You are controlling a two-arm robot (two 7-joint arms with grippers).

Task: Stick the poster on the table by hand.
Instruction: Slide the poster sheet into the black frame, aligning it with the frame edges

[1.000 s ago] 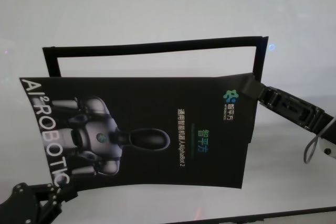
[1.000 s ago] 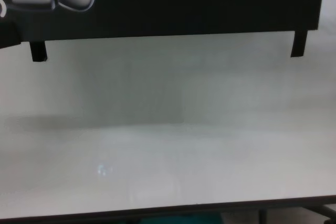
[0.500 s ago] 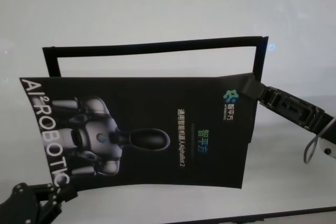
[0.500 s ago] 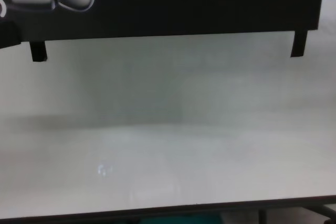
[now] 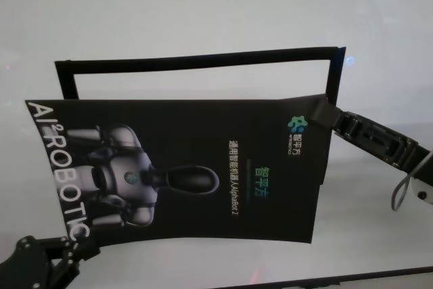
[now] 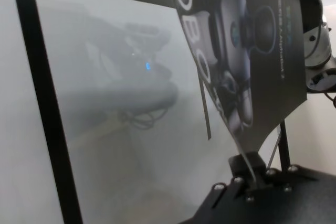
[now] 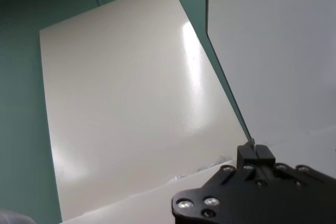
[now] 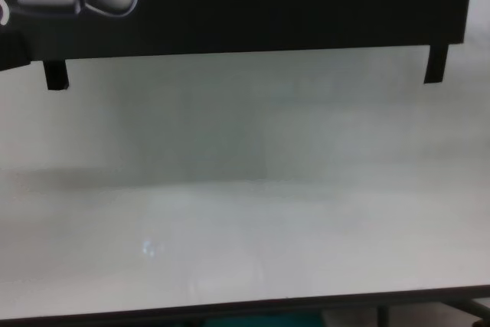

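The poster [image 5: 189, 167], black with a silver robot figure and white lettering, hangs slightly curved above the white table [image 5: 203, 5]. My left gripper [image 5: 76, 247] is shut on its near-left corner, by the lettering. My right gripper [image 5: 329, 116] is shut on its far-right corner, which bends up a little. In the left wrist view the poster [image 6: 247, 51] rises from the pinching gripper [image 6: 251, 170]. The right wrist view shows my right gripper [image 7: 255, 153] clamped on the sheet's thin edge. In the chest view the poster's lower part [image 8: 230, 5] fills the top, over the table [image 8: 245, 189].
A frame of narrow black strips [image 5: 203, 59] lies on the table behind and partly under the poster; two strip ends [image 8: 55, 74] [image 8: 436, 63] show below it in the chest view. The table's dark front edge [image 8: 245, 313] runs close to me.
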